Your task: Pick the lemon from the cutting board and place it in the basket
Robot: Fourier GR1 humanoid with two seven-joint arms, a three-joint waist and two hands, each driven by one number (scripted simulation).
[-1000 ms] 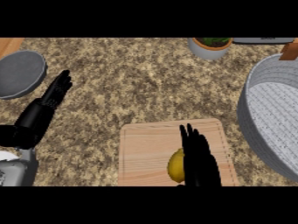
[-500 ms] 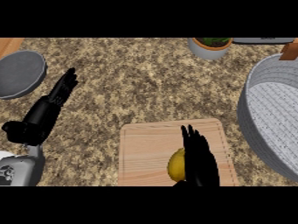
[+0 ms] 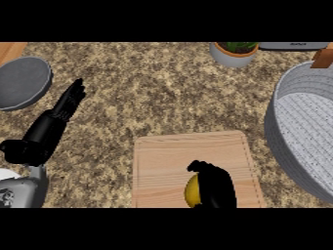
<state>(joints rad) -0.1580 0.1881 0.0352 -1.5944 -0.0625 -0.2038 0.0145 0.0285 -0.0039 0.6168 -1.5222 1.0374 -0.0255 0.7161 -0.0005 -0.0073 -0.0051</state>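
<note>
Yellow shows at the lower edge of the wooden cutting board [image 3: 190, 166], where we see the lemon [image 3: 191, 191] lying on the board's near end. Our right hand [image 3: 214, 184] comes in from the bottom and sits over the fruit, its black fingers curled down around the lemon's right side and top, so that only the left part of the peel is visible. The lemon is on the board, well apart from the basket.

The grey woven basket [image 3: 306, 146] stands at the right, just beside the board's right edge, with a brown tag or handle [image 3: 326, 57] at its upper rim. We cannot see anything inside it.

Our left hand [image 3: 48, 131] is at the left of the view over the speckled stone counter [image 3: 161, 93], fingers straight and pointing up and to the right, holding nothing, touching nothing we can make out. Its grey forearm [image 3: 14, 191] shows at the lower left corner.

A grey round plate or pan [image 3: 16, 90] lies at the upper left, near the fingertips of the left hand but apart from them. At the top edge stands a pale pot with a green plant [image 3: 235, 52], and beside it to the right a grey appliance [image 3: 293, 46] bearing a small mark of writing that we cannot read. We find no other label or brand.
</note>
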